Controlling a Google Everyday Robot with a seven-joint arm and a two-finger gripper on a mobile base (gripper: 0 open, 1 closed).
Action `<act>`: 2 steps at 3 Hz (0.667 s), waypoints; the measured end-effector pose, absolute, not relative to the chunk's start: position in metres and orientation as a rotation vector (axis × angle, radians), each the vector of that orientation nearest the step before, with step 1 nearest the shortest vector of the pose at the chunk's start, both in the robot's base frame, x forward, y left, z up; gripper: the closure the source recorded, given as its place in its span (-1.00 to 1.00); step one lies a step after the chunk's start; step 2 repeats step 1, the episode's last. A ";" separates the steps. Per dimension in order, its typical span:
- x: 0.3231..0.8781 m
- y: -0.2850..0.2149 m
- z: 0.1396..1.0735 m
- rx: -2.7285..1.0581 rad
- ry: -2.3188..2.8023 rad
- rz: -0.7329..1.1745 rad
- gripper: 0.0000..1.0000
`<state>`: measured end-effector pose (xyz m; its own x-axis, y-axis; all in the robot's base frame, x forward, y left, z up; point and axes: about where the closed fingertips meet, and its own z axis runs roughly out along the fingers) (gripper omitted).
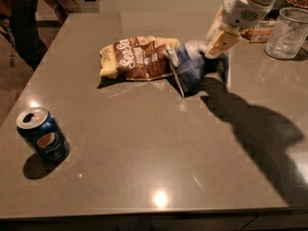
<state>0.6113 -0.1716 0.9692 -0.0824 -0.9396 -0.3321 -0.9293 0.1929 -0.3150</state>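
Evidently the gripper (217,46), at the far right of the table (144,153), is releasing the blue bag (192,70) at its upper right edge, the bag lying down-left of it against the brown bag (137,57).

The white arm (246,6) slants down from the upper right, its claw (217,47) opening, pointing down-left.
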 end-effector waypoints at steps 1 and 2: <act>0.613 -0.170 0.968 -1.744 2.017 -0.029 -0.99; 0.613 -0.170 0.968 -1.744 2.017 -0.029 -0.99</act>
